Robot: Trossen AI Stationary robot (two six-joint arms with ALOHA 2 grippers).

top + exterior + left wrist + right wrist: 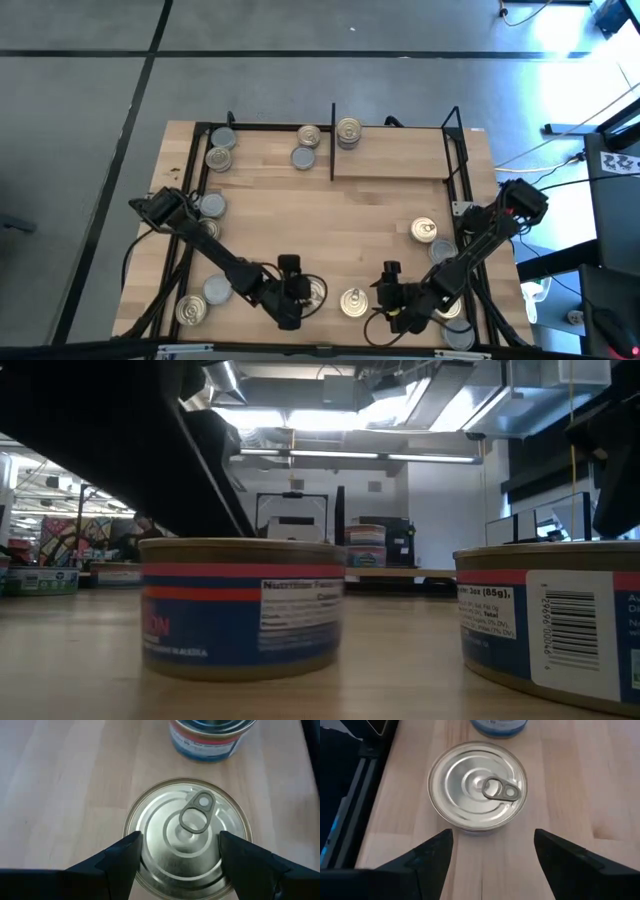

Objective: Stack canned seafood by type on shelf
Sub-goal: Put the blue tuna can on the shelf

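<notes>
Canned seafood tins lie scattered on the wooden table. My left gripper [303, 297] stands open at the near edge, its fingertips [125, 855] over the near rim of a gold pull-tab tin [189, 837]; I see no touch. My right gripper [378, 300] is open just short of a second pull-tab tin [477, 785], the middle tin [353, 302] at the near edge. Both tins rest on their bases and show red-and-blue labels in the low view [240, 605] [550, 620]. The shelf [395, 160] with its black divider [332, 140] is at the far side, with tins [348, 130] stacked by the divider.
More tins sit at the far left [220, 150], left of the divider [306, 146], on the left side [210, 215], near left [203, 300], on the right [432, 240] and near right [455, 322]. Black frame bars [365, 750] run along the table's edges.
</notes>
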